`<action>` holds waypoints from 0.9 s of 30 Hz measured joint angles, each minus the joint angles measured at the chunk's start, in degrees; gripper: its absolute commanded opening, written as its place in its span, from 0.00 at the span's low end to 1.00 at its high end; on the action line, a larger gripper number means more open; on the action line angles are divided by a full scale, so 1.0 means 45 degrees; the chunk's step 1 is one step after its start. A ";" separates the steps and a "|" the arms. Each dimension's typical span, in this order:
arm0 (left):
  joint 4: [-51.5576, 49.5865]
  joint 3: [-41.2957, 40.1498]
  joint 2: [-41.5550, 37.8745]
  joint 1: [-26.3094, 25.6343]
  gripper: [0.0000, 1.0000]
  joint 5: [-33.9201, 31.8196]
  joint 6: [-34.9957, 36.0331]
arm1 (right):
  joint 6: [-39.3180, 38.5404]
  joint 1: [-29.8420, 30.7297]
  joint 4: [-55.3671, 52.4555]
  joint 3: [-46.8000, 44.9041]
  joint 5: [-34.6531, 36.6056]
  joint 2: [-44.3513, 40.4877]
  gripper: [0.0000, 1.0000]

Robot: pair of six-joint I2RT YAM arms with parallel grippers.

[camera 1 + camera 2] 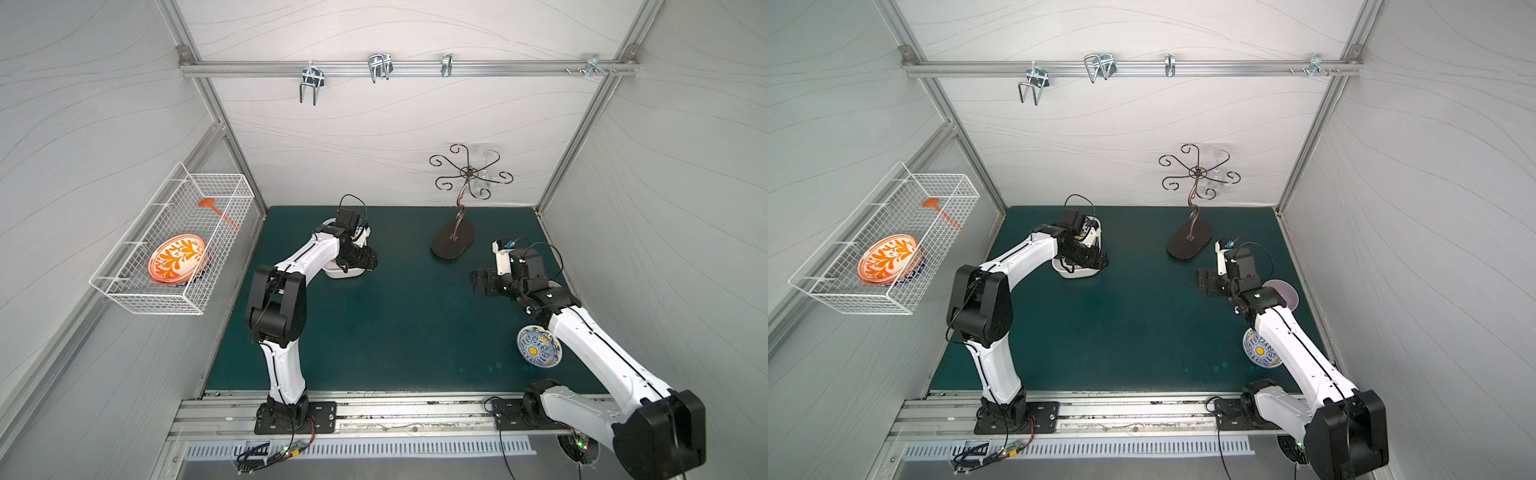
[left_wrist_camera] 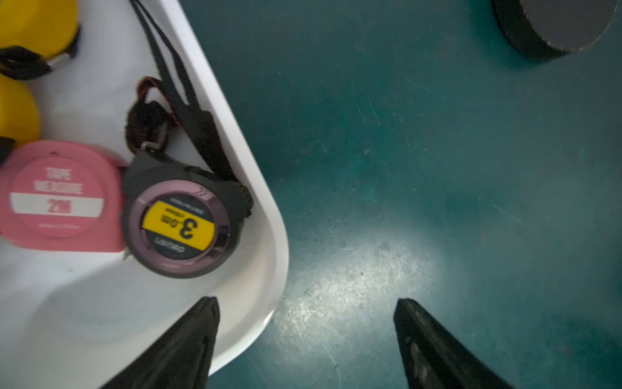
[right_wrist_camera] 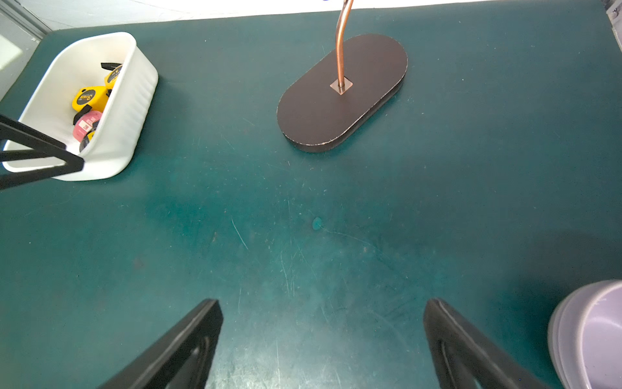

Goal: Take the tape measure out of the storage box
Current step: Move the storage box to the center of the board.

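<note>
Left gripper (image 2: 307, 301) hangs over a corner of the storage box (image 2: 101, 303), fingers spread, nothing between them. 1 finger is above the box floor and the other above the mat (image 2: 404, 151) outside, so the jaws straddle the rim. Not lined up for a pick yet.

Contents, left wrist view: black tape measure (image 2: 178, 229) with a yellow label lies flat in that corner, touching the pink tape measure (image 2: 57, 198) beside it. Yellow tape measures (image 2: 30, 23) lie further in. A black strap (image 2: 198, 131) runs from the black one along the wall.

Cannot tell which is meant. The black one is nearest, so it is the likely target.

To do it well:
- Shift the gripper inward until both fingers clear the rim, then centre over the black case.
- The case looks hemmed in, wall on 1 side and pink case on the other, so turn the wrist to close across the freer sides.
- Go low and take the body, not the strap.
- Lift straight up, and watch that the strap does not snag or drag the pink one along.

Right gripper (image 3: 321, 303) is spread wide and empty over bare mat, well apart from the box. Best left there.
</note>
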 measured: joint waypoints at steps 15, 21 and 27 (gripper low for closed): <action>0.0209 -0.0393 0.0049 -0.0636 0.69 0.0097 -0.0073 | 0.0087 0.0000 -0.0427 -0.0107 -0.0015 -0.0141 0.99; 0.0408 -0.1569 -0.0427 -0.1404 0.65 0.0340 -0.0228 | 0.0165 0.0005 -0.0432 -0.0107 -0.0063 -0.0175 0.99; 0.0345 -0.2846 -0.1302 -0.2152 0.63 0.0646 -0.0568 | 0.0272 0.0005 -0.0486 -0.0185 -0.0092 -0.0583 0.99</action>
